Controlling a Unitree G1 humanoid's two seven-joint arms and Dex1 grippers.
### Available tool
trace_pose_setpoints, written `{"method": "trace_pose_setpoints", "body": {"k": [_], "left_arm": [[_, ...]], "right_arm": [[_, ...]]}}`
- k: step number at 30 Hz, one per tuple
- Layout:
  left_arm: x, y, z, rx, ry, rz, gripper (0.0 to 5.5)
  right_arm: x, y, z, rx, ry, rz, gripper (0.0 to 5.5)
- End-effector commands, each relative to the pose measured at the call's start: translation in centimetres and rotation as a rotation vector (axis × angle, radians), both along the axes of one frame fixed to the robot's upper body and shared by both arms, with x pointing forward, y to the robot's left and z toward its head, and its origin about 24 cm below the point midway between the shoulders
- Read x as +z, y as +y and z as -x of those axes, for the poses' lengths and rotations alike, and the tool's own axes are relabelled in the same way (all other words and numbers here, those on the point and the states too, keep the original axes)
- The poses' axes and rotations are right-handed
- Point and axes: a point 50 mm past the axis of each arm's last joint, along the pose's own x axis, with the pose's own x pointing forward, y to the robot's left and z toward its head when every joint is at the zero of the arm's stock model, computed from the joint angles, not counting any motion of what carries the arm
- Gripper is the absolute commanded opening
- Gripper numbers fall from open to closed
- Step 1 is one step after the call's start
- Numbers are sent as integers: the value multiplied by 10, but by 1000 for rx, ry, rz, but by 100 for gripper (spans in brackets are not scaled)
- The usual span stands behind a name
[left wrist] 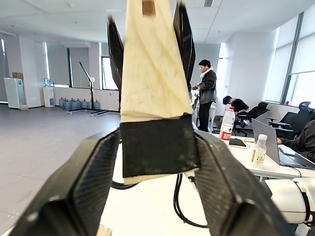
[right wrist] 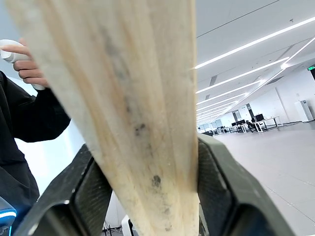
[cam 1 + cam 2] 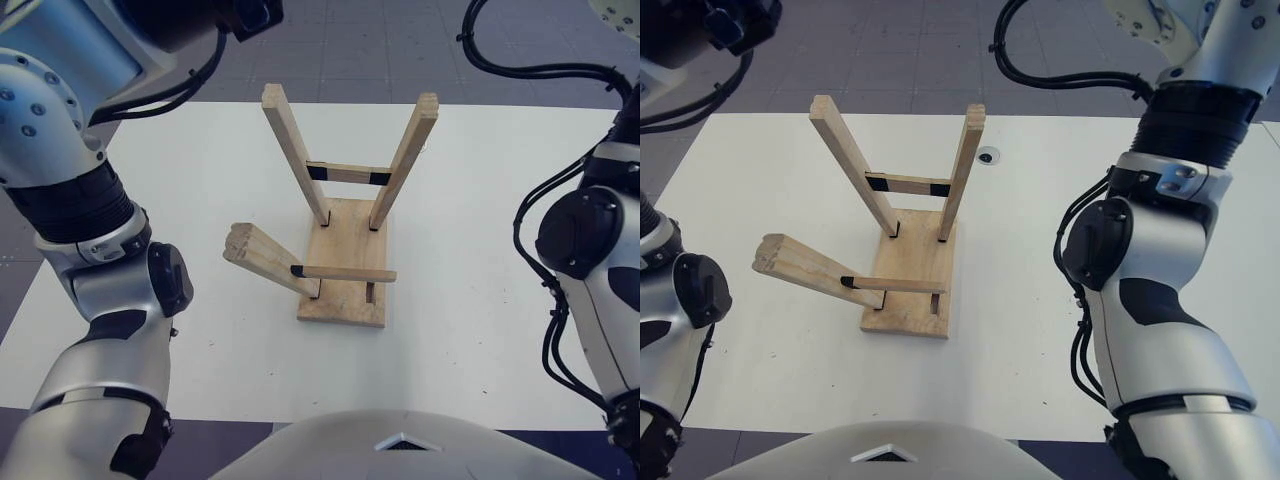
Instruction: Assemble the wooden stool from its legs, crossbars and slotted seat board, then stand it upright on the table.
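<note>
The slotted seat board (image 3: 346,252) lies flat on the white table (image 3: 190,170). Two legs (image 3: 293,152) (image 3: 406,160) stand in its far slots, splayed outward and joined by a crossbar (image 3: 348,173) with black ends. A third leg (image 3: 262,257) leans low toward the left from a near slot, and a second crossbar (image 3: 346,273) runs from it over the board. In the left wrist view my left gripper (image 1: 147,152) is shut on a wooden leg (image 1: 151,78) with a black end. My right gripper (image 2: 147,196) is shut on a pale wooden leg (image 2: 123,73) in the right wrist view.
A small dark round mark (image 3: 987,155) sits on the table beyond the stool. Bare white tabletop lies on both sides of the seat board. The table's edges give way to grey floor tiles (image 3: 400,50).
</note>
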Motion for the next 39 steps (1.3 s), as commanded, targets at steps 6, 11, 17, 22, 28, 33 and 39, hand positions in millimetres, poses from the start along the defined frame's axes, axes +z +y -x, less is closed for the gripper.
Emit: {"method": "trace_pose_setpoints", "body": {"k": [6, 11, 17, 22, 28, 33, 39], "left_arm": [[-1, 38, 6, 232, -27, -38, 293], [7, 54, 23, 302, -75, -54, 293], [-3, 80, 49, 428, -54, -131, 293], [-16, 91, 54, 507, -2, -156, 293], [-23, 92, 53, 531, 29, -181, 293], [-20, 88, 49, 501, 30, -195, 293], [-19, 84, 45, 469, 41, -205, 293]], "right_arm": [[2, -36, 16, -165, -118, 154, 203], [-29, -59, 33, -277, -138, 371, 203], [-122, -71, 63, -300, -161, 851, 203], [-179, -71, 71, -348, -264, 944, 203], [-226, -65, 82, -273, -389, 841, 203], [-264, -79, 84, -306, -495, 828, 203], [-296, -65, 103, -303, -534, 749, 203]]}}
